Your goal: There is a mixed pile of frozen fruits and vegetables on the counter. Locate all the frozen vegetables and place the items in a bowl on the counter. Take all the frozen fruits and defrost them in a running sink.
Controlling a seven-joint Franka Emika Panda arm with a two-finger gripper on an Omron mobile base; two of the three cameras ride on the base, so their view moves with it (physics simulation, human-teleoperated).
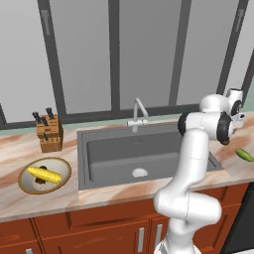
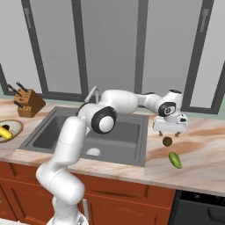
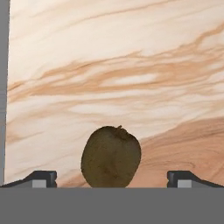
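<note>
Claw (image 3: 111, 178) spread wide above brown ball (image 3: 111, 156).

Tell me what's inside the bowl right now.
The bowl holds the corn cob lying across it, with a dark brown lump beside and partly under the cob. Whatever lies beneath the cob is covered.

We see tall grey window panes in dark frames (image 1: 115, 54) behind a wooden knife block (image 1: 49, 133), with reddish-brown wooden cabinets (image 1: 89, 230) below it.
</note>
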